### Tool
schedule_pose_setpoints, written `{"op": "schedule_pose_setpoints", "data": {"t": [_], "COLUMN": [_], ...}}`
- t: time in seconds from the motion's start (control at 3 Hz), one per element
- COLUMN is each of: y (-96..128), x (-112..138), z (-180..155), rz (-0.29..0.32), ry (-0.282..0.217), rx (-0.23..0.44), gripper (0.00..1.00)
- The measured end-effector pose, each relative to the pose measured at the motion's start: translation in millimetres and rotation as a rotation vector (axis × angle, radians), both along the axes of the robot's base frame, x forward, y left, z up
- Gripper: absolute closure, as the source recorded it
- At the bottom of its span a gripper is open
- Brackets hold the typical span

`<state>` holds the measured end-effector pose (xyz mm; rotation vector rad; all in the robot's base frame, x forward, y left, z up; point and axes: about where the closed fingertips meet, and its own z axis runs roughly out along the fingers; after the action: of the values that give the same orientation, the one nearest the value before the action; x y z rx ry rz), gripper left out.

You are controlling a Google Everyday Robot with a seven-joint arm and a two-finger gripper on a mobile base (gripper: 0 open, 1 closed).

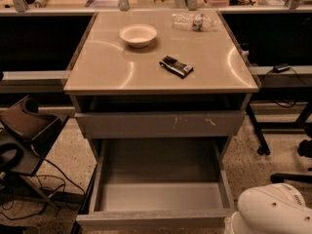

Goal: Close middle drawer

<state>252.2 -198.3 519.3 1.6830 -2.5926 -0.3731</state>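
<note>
The middle drawer (160, 196) is pulled far out below the counter, wide and shallow with a smooth grey inside and nothing in it. Its plain grey front panel (155, 220) lies along the bottom of the camera view. Above it is a grey drawer front with small orange scratch marks (161, 124), pushed in. My gripper is not in view. Only a white rounded part of my arm (271, 211) shows at the bottom right, just right of the open drawer's front corner.
The beige countertop (102, 67) holds a white bowl (138, 34), a black packet (176, 66) and a plastic bottle (193, 20). A dark stand with cables (23, 135) is on the left. Black table legs and a chair base (287, 150) are on the right.
</note>
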Motion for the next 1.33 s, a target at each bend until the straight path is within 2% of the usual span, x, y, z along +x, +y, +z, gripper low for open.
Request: {"op": "schedule_pose_setpoints", "data": {"t": [0.67, 1.0, 1.33], "y": [24, 18, -8], "x": [-5, 7, 38], "z": [-94, -128, -126], "rz": [0.079, 0.045, -0.075], "ry": [0.181, 0.232, 0.174], "rx": [0.113, 0.142, 0.159], "gripper": [0.0, 0.0, 0.0]}}
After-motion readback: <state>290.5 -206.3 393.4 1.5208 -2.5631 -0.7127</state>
